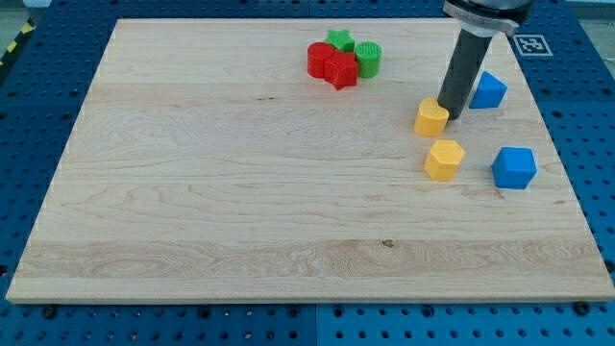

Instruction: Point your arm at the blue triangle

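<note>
Currently my tip (450,111) rests on the tabletop (240,211) at the view's right, touching or just beside the yellow heart (431,117), with the blue triangle (488,89) near on its right. As a tool it is a plain rod, with nothing that opens and nothing held. I judge the triangle light, stiff and quick to slide on smooth wood; no grasp is possible, so any contact should be a flat side face. Pointing needs only a short shift rightward.

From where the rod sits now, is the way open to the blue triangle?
Probably yes. My tip sits beside the upper yellow block, and the blue triangle lies just to the view's right with nothing between them.
</note>
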`<state>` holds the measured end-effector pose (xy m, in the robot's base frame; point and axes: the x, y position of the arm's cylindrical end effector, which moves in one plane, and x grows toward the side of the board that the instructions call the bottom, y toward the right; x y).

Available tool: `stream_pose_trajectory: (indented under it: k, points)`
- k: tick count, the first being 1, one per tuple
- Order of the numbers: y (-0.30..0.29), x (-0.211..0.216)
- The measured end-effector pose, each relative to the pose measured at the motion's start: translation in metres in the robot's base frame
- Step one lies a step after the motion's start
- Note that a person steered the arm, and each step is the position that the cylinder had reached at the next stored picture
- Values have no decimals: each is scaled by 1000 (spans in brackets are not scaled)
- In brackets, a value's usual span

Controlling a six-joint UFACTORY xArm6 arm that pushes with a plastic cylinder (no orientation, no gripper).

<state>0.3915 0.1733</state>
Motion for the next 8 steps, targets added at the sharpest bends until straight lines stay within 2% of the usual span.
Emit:
stream_pose_trajectory:
  k: [1, 2, 4, 6, 8]
  points:
    - [-3, -24]
    - [-28, -24]
    - [-27, 17]
    - [-28, -72]
    - [15, -78]
